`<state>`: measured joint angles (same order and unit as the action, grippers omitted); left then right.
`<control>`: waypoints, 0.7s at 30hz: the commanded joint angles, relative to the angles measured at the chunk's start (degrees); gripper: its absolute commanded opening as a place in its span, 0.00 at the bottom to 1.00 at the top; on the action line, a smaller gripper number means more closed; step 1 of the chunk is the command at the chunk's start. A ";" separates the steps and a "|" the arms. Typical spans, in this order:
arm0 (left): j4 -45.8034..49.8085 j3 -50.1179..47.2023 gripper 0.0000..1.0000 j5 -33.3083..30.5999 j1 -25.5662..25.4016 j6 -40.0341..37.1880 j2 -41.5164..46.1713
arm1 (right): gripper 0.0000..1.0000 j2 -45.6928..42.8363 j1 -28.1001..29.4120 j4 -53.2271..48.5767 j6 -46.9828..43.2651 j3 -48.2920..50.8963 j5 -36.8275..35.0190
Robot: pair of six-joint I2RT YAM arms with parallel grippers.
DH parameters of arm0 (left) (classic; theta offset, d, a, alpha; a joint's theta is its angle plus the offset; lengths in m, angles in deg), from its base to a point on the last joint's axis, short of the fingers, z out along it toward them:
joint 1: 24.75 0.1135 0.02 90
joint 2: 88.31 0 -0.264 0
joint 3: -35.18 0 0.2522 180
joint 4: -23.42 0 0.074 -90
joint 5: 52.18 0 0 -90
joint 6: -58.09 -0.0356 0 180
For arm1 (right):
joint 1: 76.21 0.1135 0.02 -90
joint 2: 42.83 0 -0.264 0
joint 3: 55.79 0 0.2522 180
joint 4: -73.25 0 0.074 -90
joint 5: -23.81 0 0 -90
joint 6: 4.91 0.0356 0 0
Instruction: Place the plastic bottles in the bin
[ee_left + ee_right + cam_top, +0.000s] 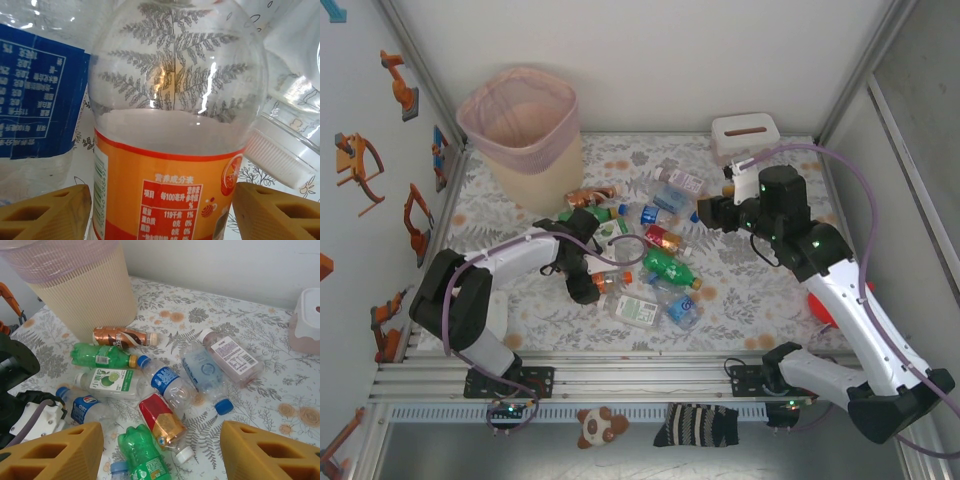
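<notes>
Between fingers of the left claw [160,200] an orange-labelled bottle [172,130] is framed, long axis straight ahead; possibly clamped, though that cannot be told.

Orange-labelled bottle [170,165] — top and base cut off.

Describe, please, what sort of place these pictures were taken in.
Probably a robot lab test cell, not a home: white enclosure walls, two arms bolted to an aluminium rail, and a floral-covered table strewn with plastic bottles beside a bin.
</notes>
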<state>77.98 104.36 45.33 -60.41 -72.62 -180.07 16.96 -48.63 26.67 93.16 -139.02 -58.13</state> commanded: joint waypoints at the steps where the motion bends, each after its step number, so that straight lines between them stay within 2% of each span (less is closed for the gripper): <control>1: 1.96 0.99 0.72 1.11 -0.17 0.53 -1.12 | 0.62 -0.94 0.11 -0.21 0.07 0.56 0.16; 5: 2.16 1.18 0.72 0.94 -0.18 0.94 -2.25 | 0.62 -1.83 0.11 -0.23 0.10 1.21 -0.06; 11: 2.54 1.71 0.65 0.09 -0.09 1.38 -3.11 | 0.62 -2.82 0.13 -0.32 0.18 2.26 -0.48; 21: 3.13 2.33 0.55 1.61 0.56 1.75 -0.13 | 0.62 -4.46 0.11 -0.47 0.50 2.84 -1.55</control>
<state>79.00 105.32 45.33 -60.28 -71.24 -182.37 13.81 -48.63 25.78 93.18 -136.75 -58.37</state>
